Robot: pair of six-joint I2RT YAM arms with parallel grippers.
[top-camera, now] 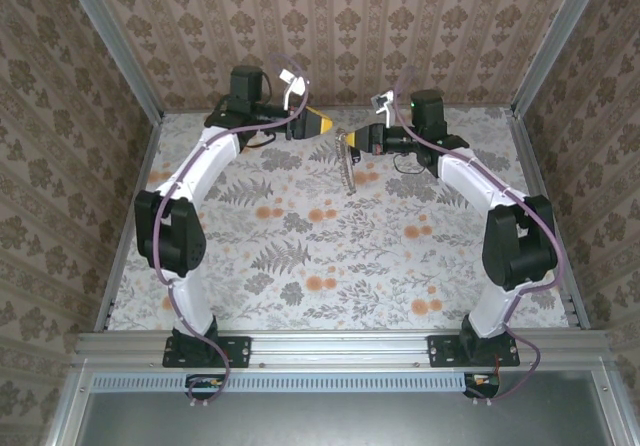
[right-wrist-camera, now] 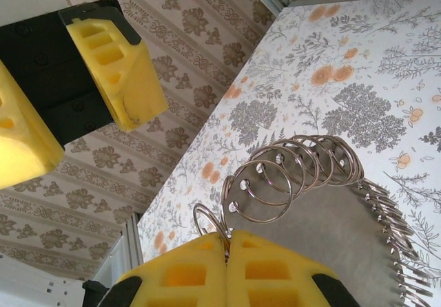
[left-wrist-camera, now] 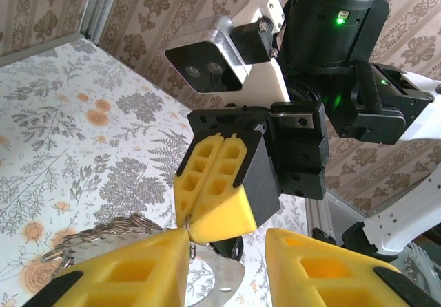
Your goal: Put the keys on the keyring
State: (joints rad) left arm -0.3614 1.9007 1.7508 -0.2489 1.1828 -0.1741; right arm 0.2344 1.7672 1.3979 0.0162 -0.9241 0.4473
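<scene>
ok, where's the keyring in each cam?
Top external: the keyring dangles mid-picture from the right hand.
Left wrist: the keyring is at lower left, just below the right hand.
Right wrist: the keyring is centre-right, its rings fanned out above the shut right hand.
Shared landmark: the right hand, holding the keyring in all three views.

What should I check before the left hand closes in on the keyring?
1. Right hand shut on the keyring: ok.
2. Keyring hanging below the right hand: ok.
3. Left hand open: ok.
4. Left hand facing the right hand, close by: ok.
5. Where the key is: cannot tell.
</scene>
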